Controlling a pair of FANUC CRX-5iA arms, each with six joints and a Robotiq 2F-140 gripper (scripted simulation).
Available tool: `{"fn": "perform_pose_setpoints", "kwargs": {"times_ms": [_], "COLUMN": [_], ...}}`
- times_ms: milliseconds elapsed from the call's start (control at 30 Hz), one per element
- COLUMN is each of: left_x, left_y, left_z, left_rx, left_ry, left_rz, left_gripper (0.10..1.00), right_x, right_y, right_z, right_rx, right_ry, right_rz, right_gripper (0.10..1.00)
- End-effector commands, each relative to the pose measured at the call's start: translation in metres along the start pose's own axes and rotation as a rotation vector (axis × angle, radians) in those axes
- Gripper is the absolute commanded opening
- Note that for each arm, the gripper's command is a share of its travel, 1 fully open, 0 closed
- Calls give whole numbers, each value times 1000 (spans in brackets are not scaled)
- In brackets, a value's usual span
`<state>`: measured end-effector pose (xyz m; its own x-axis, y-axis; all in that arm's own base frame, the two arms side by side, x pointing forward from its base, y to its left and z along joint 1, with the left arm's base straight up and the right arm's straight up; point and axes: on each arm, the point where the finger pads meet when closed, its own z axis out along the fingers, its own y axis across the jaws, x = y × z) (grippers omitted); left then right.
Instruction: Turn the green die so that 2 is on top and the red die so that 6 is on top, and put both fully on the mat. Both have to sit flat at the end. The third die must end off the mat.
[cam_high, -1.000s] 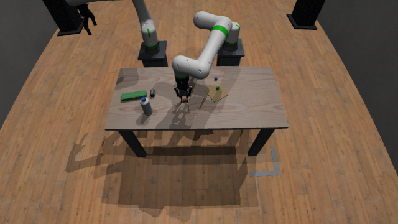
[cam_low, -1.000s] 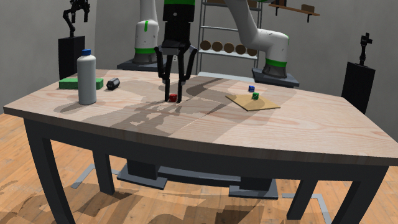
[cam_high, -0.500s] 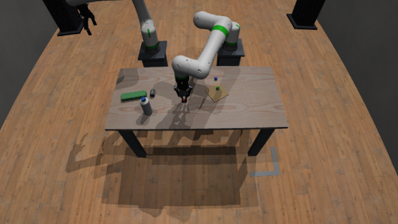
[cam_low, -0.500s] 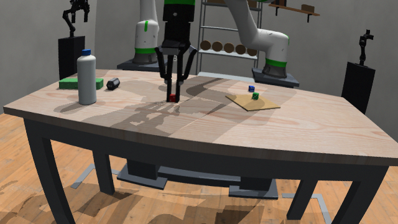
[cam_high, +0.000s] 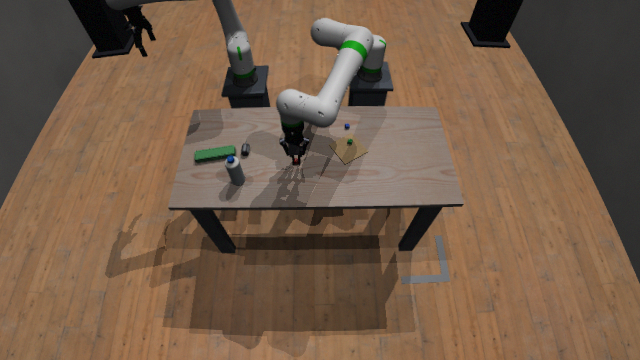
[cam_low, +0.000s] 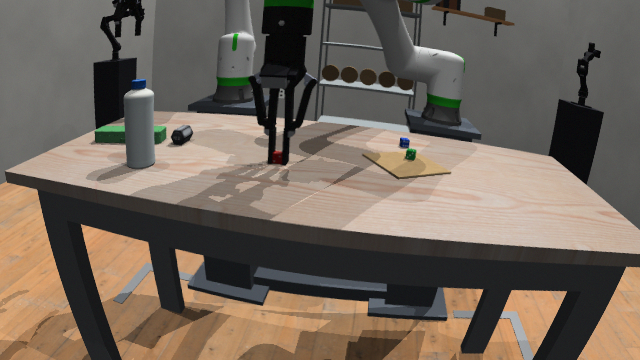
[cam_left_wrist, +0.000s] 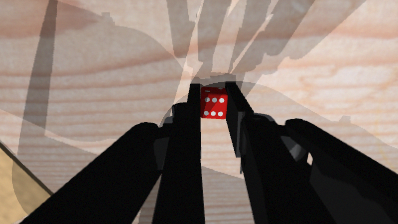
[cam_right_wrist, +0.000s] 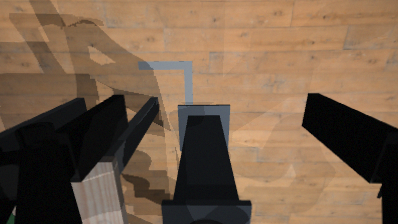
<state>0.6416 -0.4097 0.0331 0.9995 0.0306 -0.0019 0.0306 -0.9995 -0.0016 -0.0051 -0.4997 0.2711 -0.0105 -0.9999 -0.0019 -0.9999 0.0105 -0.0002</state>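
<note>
Red die (cam_high: 296, 161) (cam_low: 277, 157) (cam_left_wrist: 214, 104) is pinched in the left hand (cam_high: 296, 160) (cam_low: 278, 161) (cam_left_wrist: 212, 99), down at the desk (cam_high: 400, 175) (cam_low: 500, 210) (cam_left_wrist: 100, 90) (cam_right_wrist: 102, 195), a six-pip face toward the wrist camera. Over on the tan mat (cam_high: 347, 155) (cam_low: 405, 168) (cam_left_wrist: 15, 182) sits the green die (cam_high: 350, 141) (cam_low: 411, 154), while the blue die (cam_high: 347, 126) (cam_low: 404, 142) lies just off it. The right hand (cam_high: 148, 46) (cam_low: 128, 34) (cam_right_wrist: 214, 110) hangs wide open, well apart from all three.
</note>
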Motion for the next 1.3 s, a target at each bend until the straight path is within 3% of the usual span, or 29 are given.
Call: {"fn": "perform_pose_setpoints", "kwargs": {"times_ms": [0,433,633,700,967,1267], "left_x": [0,0,0,0,0,0], "left_y": [0,0,0,0,0,0], "left_z": [-2,-4,-37,-37,-90,-102], "left_rx": [-2,-2,-2,-2,-2,-2], "left_ry": [2,2,2,2,2,2], "left_rz": [0,0,0,0,0,0], "left_gripper": [184,184,184,184,184,184], "right_x": [0,0,0,0,0,0], "right_y": [0,0,0,0,0,0], "right_z": [-1,-1,-1,-1,-1,-1], "right_rx": [0,0,0,0,0,0], "right_ry": [2,2,2,2,2,2], "right_rz": [0,0,0,0,0,0], "right_gripper": [1000,1000,1000,1000,1000,1000]}}
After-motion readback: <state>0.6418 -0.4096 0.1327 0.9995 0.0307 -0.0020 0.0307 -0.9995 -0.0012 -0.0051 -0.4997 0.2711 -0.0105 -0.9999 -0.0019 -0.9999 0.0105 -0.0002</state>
